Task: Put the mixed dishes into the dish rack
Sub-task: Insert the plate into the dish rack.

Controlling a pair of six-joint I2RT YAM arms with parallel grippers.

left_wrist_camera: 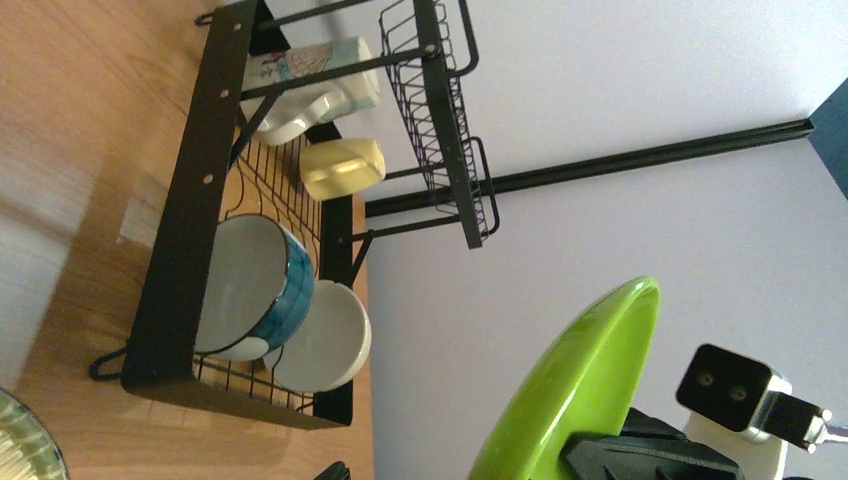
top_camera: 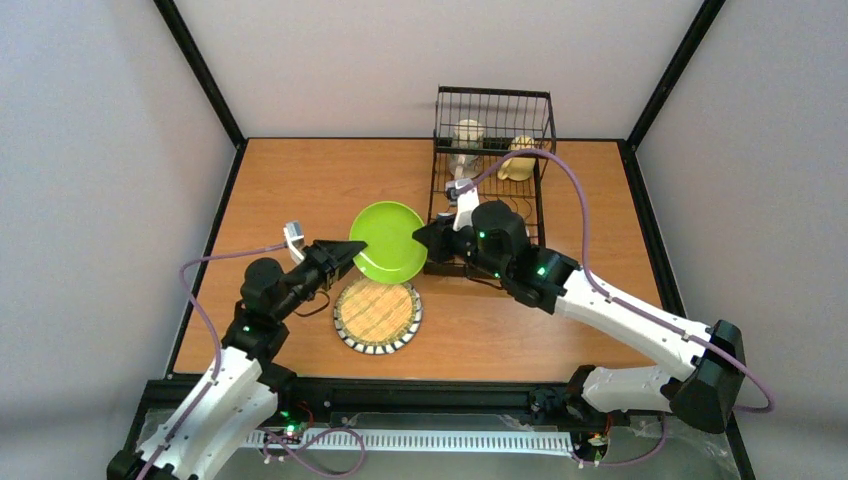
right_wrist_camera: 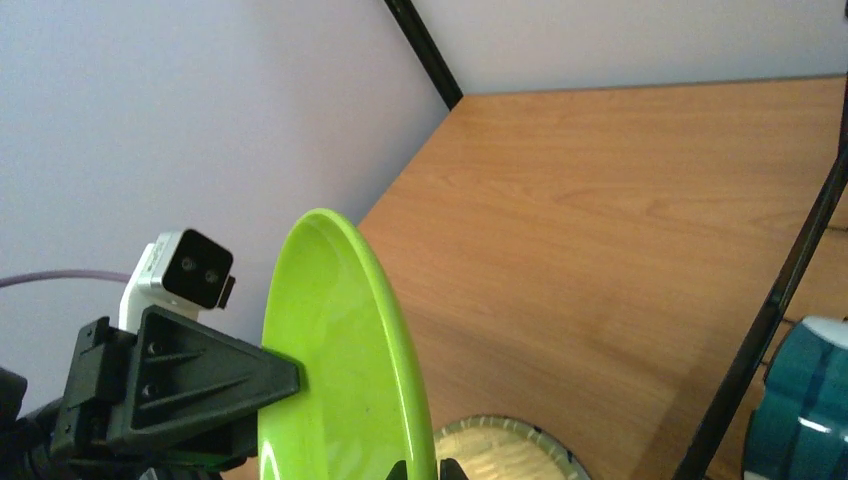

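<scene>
A plain lime-green plate [top_camera: 390, 245] hangs on edge above the table, just left of the dish rack [top_camera: 492, 108]. My right gripper [top_camera: 428, 238] is shut on its rim; the right wrist view shows both fingertips pinching the edge of the plate [right_wrist_camera: 340, 350]. My left gripper [top_camera: 352, 250] stands open at the plate's opposite side, with one finger [right_wrist_camera: 200, 385] against its face. In the rack [left_wrist_camera: 190, 230] sit a teal-banded cup [left_wrist_camera: 285, 290], a white bowl [left_wrist_camera: 320, 340], a white mug [left_wrist_camera: 310, 85] and a cream mug [left_wrist_camera: 345, 168].
A second plate [top_camera: 377, 315], with a woven-look centre and a black-and-white striped rim, lies flat on the wooden table below the held plate. Black frame posts and grey walls enclose the table. The rack's raised basket tier [left_wrist_camera: 445, 120] is at its far end.
</scene>
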